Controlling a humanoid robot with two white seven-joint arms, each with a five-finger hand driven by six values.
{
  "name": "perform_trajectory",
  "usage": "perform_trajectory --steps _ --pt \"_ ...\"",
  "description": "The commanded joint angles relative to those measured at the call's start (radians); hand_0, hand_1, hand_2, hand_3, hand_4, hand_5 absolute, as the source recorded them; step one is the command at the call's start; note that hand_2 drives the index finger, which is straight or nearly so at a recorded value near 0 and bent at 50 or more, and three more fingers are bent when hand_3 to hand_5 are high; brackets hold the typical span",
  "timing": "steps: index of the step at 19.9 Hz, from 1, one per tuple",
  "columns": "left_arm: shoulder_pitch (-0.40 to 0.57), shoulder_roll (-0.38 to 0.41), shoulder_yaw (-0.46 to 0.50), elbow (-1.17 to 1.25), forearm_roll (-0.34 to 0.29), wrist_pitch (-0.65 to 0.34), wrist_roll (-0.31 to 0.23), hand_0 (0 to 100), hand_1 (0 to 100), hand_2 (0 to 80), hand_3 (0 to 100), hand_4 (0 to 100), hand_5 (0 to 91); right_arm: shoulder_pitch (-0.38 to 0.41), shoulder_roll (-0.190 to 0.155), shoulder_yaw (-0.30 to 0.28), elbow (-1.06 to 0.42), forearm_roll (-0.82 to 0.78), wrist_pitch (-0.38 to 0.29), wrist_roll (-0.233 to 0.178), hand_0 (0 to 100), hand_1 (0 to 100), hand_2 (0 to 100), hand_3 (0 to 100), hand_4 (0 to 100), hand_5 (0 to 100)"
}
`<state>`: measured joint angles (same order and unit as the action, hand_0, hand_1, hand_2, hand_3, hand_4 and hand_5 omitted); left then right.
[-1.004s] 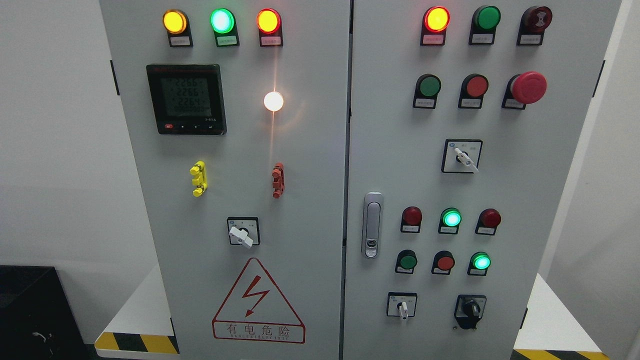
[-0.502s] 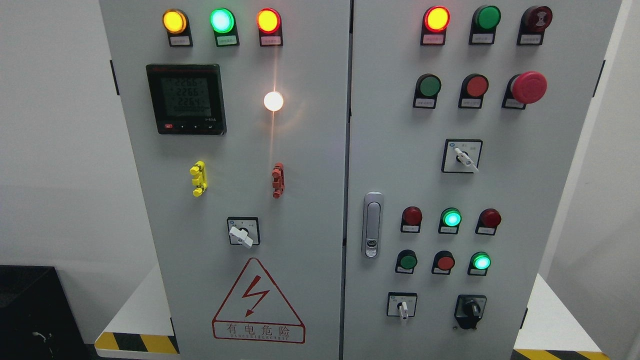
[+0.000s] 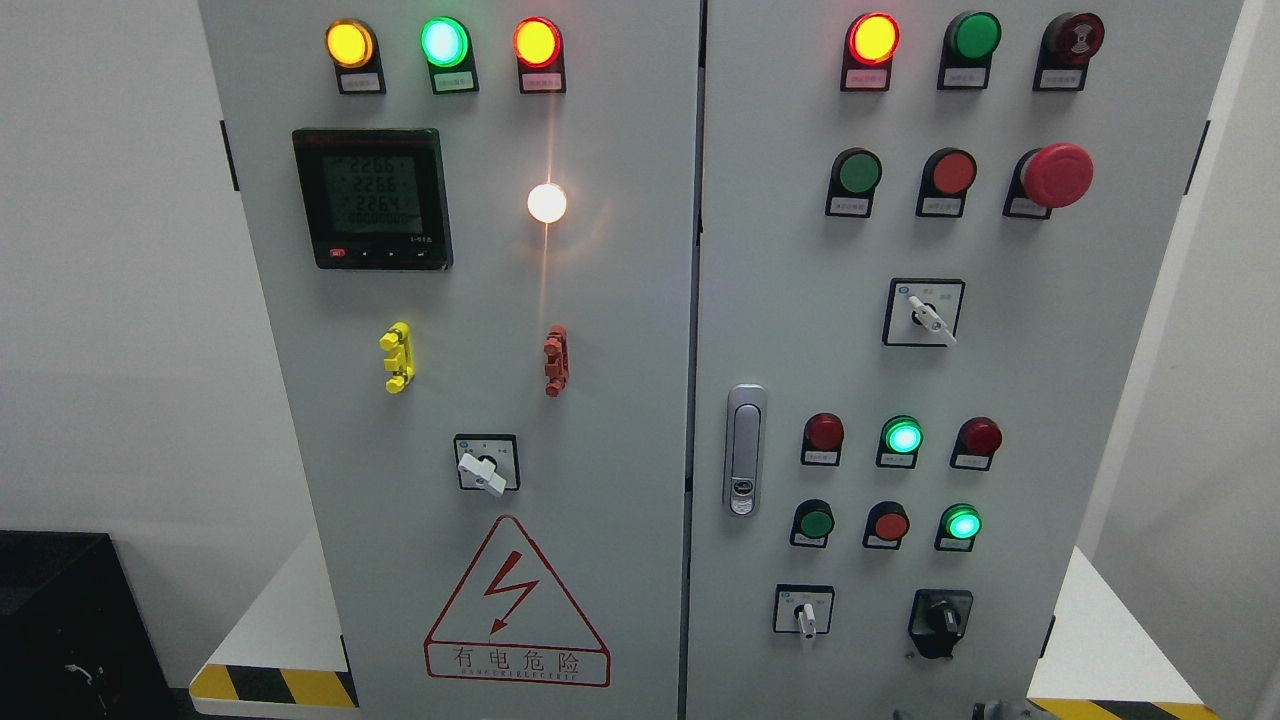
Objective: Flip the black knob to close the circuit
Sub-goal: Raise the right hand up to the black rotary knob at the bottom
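Note:
The black knob [image 3: 940,620] sits at the lower right of the grey cabinet's right door [image 3: 1000,380], on a black plate, its pointer tilted slightly off vertical. A small grey part of my right hand [image 3: 990,710] shows at the bottom edge, just below the knob and apart from it. The left hand is out of view.
A white-handled selector switch [image 3: 803,612] sits left of the knob, with lit green lamps [image 3: 962,523] and red and green buttons above. A door handle [image 3: 742,450] is on the right door's left edge. The left door carries a meter [image 3: 372,197], another selector [image 3: 485,464] and a warning triangle [image 3: 516,600].
A grey part of my right hand has come into view at the bottom edge below the black knob. Nothing on the panel has changed.

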<state>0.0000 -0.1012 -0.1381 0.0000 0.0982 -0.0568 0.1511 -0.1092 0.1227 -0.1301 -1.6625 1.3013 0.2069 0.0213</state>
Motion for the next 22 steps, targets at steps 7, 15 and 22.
perform_trajectory --steps 7,15,22 --pt "0.023 0.0 0.0 -0.029 0.0 0.0 -0.001 12 56 0.0 0 0 0.0 -0.092 -0.003 -0.028 0.024 0.003 0.02 0.029 0 0 82 100 96 100" --pt "0.023 0.0 0.0 -0.029 0.0 0.0 -0.001 12 56 0.0 0 0 0.0 -0.098 -0.005 -0.034 0.023 0.003 0.02 0.042 0 0 82 100 96 100" --pt "0.023 0.0 0.0 -0.029 0.0 0.0 -0.001 12 56 0.0 0 0 0.0 -0.099 -0.008 -0.049 0.021 0.003 0.02 0.043 0 0 82 100 96 100"
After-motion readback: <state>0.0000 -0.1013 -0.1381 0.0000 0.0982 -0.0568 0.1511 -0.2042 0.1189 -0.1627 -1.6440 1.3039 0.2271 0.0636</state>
